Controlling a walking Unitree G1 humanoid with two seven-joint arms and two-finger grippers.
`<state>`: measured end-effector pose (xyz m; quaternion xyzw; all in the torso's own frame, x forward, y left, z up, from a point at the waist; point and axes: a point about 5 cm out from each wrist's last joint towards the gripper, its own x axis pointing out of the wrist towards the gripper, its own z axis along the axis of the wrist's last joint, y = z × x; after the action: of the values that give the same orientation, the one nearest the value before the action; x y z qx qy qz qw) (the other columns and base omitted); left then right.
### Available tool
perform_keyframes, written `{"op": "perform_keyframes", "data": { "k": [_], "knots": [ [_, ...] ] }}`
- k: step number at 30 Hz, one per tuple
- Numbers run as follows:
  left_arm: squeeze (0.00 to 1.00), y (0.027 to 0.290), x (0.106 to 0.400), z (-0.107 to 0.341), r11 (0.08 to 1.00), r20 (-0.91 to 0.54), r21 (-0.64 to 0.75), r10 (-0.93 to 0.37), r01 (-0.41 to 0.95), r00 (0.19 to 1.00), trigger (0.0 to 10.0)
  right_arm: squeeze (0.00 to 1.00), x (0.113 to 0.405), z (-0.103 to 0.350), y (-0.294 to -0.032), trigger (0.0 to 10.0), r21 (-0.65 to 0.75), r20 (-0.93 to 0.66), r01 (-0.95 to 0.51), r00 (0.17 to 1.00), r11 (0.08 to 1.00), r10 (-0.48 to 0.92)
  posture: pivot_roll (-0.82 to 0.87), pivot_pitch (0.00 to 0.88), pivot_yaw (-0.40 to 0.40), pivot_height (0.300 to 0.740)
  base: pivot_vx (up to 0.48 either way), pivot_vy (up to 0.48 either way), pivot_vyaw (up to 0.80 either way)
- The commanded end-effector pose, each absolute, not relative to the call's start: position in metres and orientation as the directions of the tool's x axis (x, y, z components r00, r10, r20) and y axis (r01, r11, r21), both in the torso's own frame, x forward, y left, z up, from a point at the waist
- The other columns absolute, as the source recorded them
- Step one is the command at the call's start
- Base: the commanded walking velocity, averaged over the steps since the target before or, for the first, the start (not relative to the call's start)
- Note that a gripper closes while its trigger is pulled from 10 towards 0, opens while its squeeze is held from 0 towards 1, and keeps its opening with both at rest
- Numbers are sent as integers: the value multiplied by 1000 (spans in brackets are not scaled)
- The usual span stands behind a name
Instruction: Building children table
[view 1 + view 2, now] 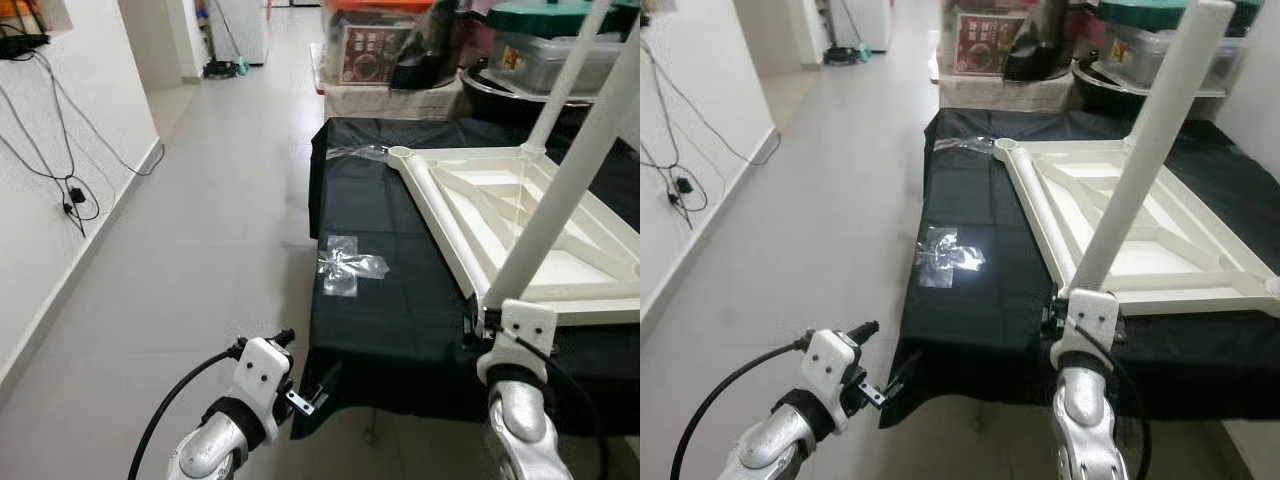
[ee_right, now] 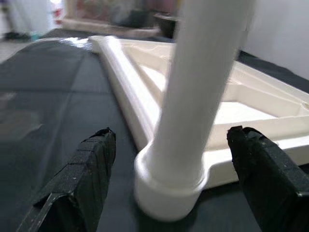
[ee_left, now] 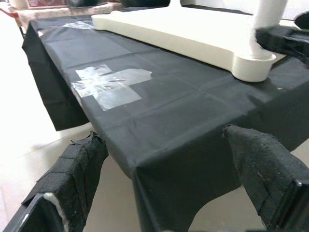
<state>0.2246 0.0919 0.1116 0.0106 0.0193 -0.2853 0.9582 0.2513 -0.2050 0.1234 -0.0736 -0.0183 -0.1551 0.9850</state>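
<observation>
A white children's table top (image 1: pixel 520 215) lies upside down on a table draped in black cloth (image 1: pixel 390 320). One white leg (image 1: pixel 565 180) stands in the socket (image 2: pixel 169 193) at its near left corner, and a second leg (image 1: pixel 565 75) rises from a far corner. The far left corner socket (image 1: pixel 400 153) holds nothing. My right gripper (image 2: pixel 171 140) is open at the base of the near leg, one finger on each side and both clear of it. My left gripper (image 3: pixel 164 140) is open and low, facing the cloth's near left corner.
A cross of clear tape is stuck on the cloth left of the table top, and more clear tape is stuck at the far edge. Boxes and bins (image 1: pixel 390 50) crowd the back. Cables (image 1: pixel 70 190) hang on the left wall. Tiled floor (image 1: pixel 220 200) stretches to the left.
</observation>
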Motion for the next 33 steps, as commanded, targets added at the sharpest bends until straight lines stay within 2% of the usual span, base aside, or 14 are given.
{"op": "perform_keyframes", "data": {
  "k": [1,4,6,8,15,16,19,21,23,28,29,31,32,33],
  "knots": [
    [0,92,223,105,832,-68,8,-553,554,831,10000,0,247,125,-199,10000,-156,61,253,967,955,-247,63,38,-24,740,0,0,0],
    [0,93,224,105,832,-68,7,-554,555,830,10000,0,253,139,-163,10000,-9,108,8,994,1000,-7,64,35,-20,740,0,0,0],
    [0,93,224,105,832,-68,7,-554,555,830,10000,0,253,139,-163,10000,-9,108,8,994,1000,-7,64,35,-20,740,0,0,0],
    [0,92,225,105,831,-68,8,-555,557,829,10000,0,267,152,-139,10000,63,148,-127,982,990,117,72,29,-26,740,0,0,0],
    [0,92,225,105,830,-67,8,-556,557,829,10000,0,276,156,-131,10000,91,162,-166,975,982,150,76,26,-25,740,0,0,0],
    [0,91,224,106,830,-65,8,-556,558,828,10000,0,293,159,-125,10000,110,167,-176,973,978,157,78,30,-24,740,0,0,0],
    [0,90,223,106,830,-63,6,-556,558,829,10000,0,331,164,-128,10000,101,156,-102,984,990,85,88,35,-28,740,0,0,0],
    [0,90,223,106,830,-63,6,-556,558,829,10000,0,331,164,-128,10000,101,156,-102,984,990,85,88,35,-28,740,0,0,0],
    [0,89,221,107,830,-62,5,-557,558,828,10000,0,362,168,-147,10000,65,91,48,994,997,-54,99,44,-30,740,0,0,0],
    [0,89,221,108,830,-62,5,-557,558,828,10000,0,378,171,-171,10000,9,31,180,983,984,-180,100,45,-30,740,0,0,0],
    [0,89,221,108,830,-62,5,-557,558,828,10000,0,381,171,-179,10000,-12,14,215,977,977,-215,100,45,-30,740,0,0,0],
    [0,90,220,108,832,-61,6,-554,555,830,10000,0,381,180,-217,10000,-90,21,415,910,905,-415,102,53,-30,740,0,0,0],
    [0,90,220,108,832,-61,6,-554,555,830,10000,0,381,180,-217,10000,-90,21,415,910,905,-415,102,53,-30,740,0,0,0],
    [0,90,221,109,832,-61,6,-553,554,831,10000,0,376,184,-238,10000,-119,40,499,866,858,-498,102,54,-31,740,0,0,0]
  ]
}}
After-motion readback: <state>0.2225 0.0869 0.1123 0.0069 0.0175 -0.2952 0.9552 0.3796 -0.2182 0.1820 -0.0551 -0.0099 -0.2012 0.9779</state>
